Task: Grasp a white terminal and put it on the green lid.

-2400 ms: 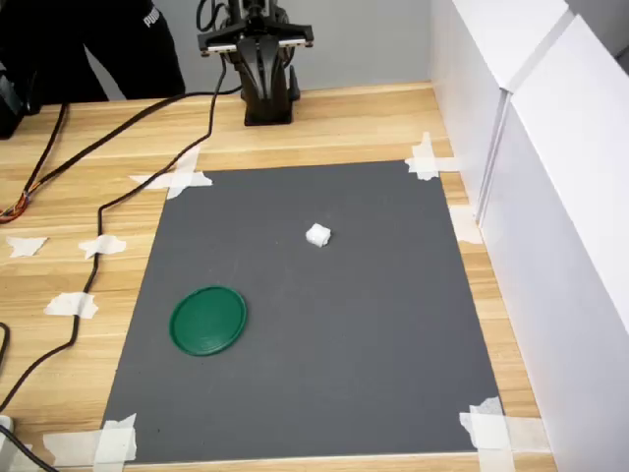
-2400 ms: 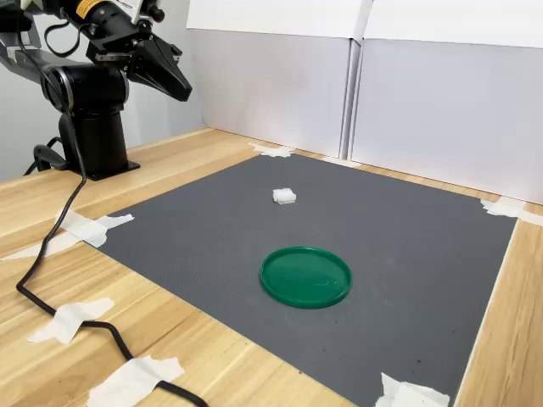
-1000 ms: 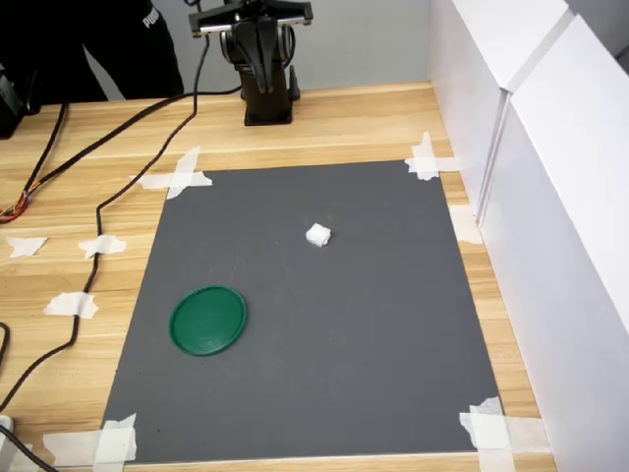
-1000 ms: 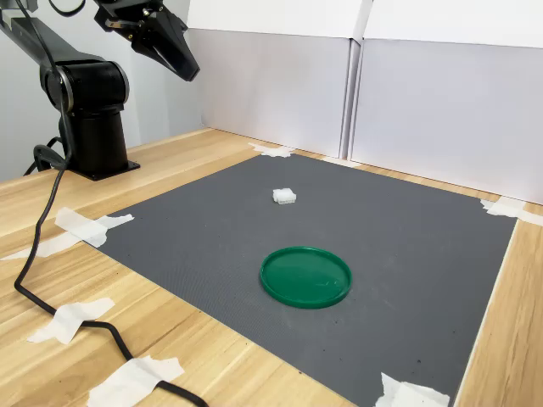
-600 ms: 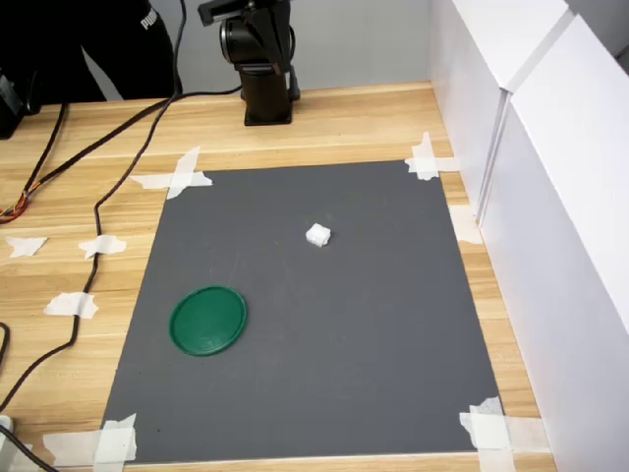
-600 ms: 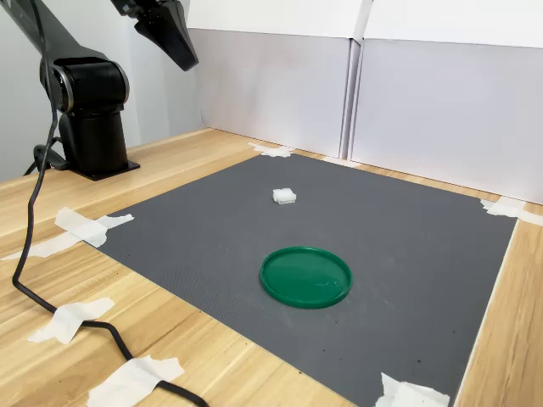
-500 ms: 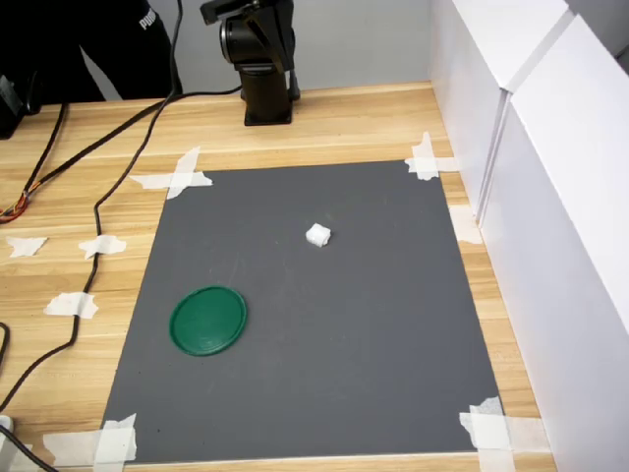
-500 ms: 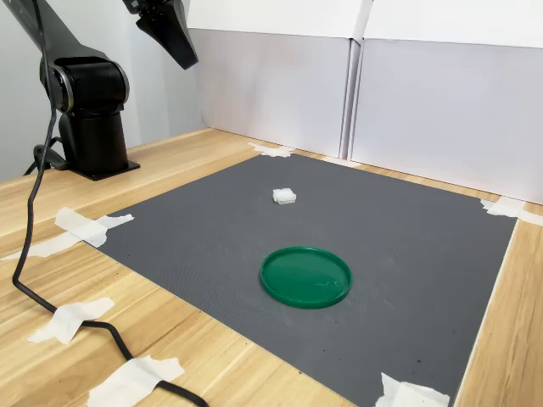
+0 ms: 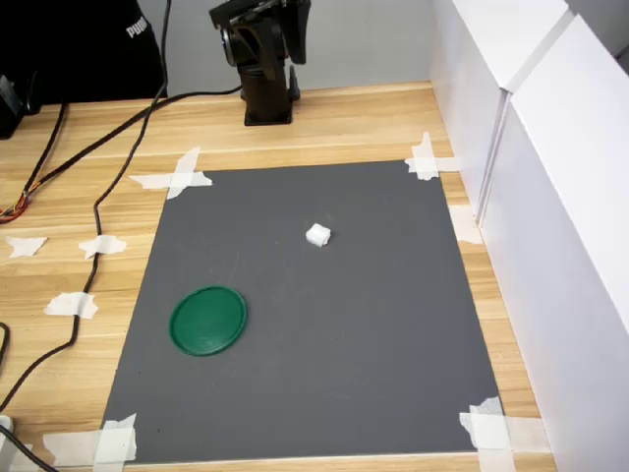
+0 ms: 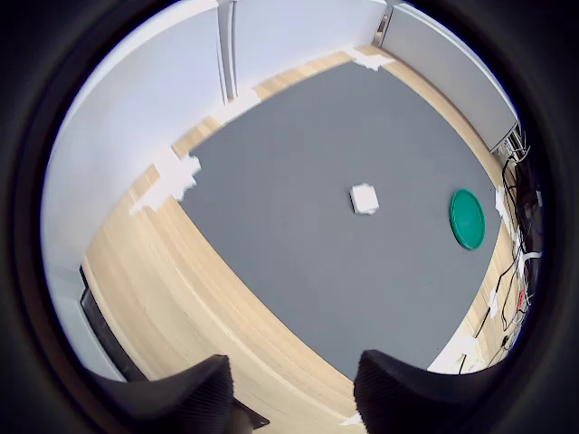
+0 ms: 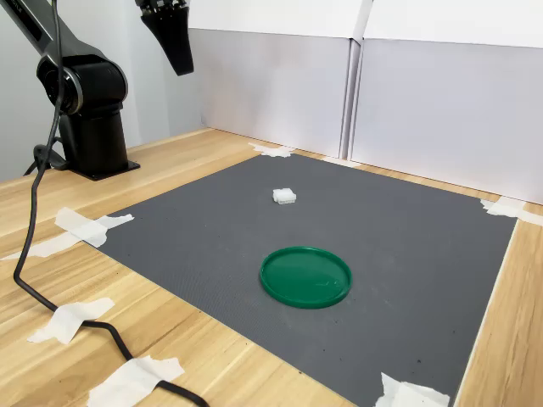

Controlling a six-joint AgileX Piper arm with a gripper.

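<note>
The white terminal [image 9: 317, 235] [image 11: 284, 196] [image 10: 365, 199] lies alone on the grey mat [image 9: 393, 324], toward its far half in the first exterior view. The green lid [image 9: 207, 321] [image 11: 305, 276] [image 10: 467, 218] lies flat on the mat, apart from the terminal, with nothing on it. My gripper [image 11: 180, 66] [image 10: 294, 398] hangs high above the wooden table beside the arm's base [image 11: 89, 127], far from both objects and pointing steeply down. In the wrist view its two dark fingertips [image 10: 181, 393] stand apart with nothing between them.
White panel walls [image 9: 550, 147] [image 11: 424, 110] close off one side of the table. A black cable [image 9: 108, 197] and torn white tape pieces [image 9: 175, 177] lie on the wood beside the mat. A person in black clothing [image 9: 88, 44] stands behind the table.
The arm has lifted, carrying the gripper upward and tipping it from a forward slant to point nearly straight down. Terminal and lid have not moved.
</note>
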